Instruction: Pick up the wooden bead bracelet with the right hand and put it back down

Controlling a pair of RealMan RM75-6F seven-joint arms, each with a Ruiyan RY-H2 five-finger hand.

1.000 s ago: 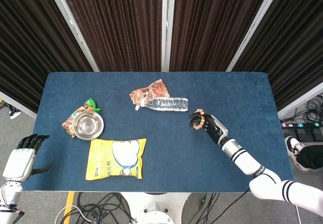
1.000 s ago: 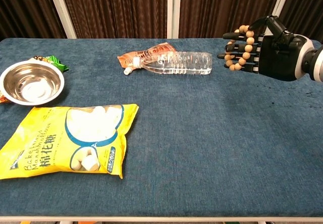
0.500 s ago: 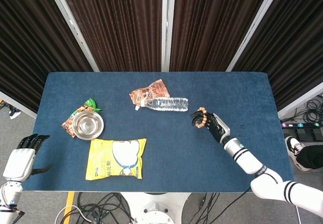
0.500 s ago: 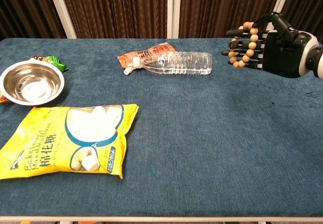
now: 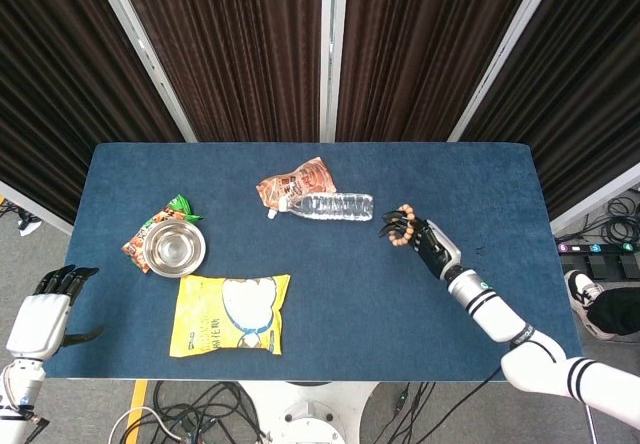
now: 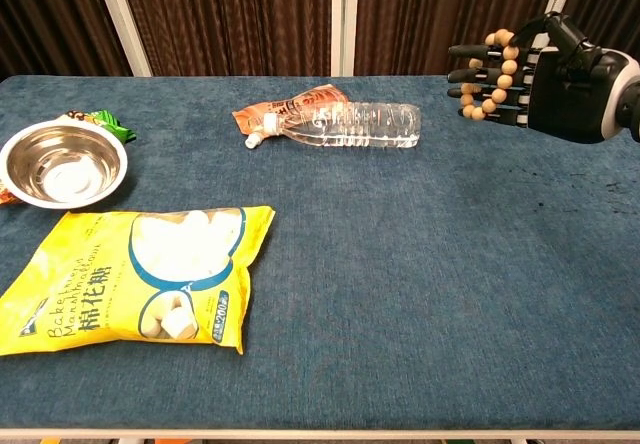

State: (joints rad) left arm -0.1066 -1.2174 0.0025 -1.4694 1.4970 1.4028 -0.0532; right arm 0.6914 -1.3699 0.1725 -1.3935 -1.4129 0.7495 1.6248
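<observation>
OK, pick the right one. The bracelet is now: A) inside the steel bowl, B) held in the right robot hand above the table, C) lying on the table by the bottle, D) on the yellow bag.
B: the bracelet hangs looped over the fingers of the right robot hand, raised clear of the table to the right of the bottle.

Blue counter (image 6: 420, 294) w/ yellow snack bag (image 6: 135, 276), steel bowl (image 6: 62, 165) on a green packet (image 5: 180, 207), clear bottle (image 6: 345, 124) touching an orange pouch (image 5: 296, 182).
</observation>
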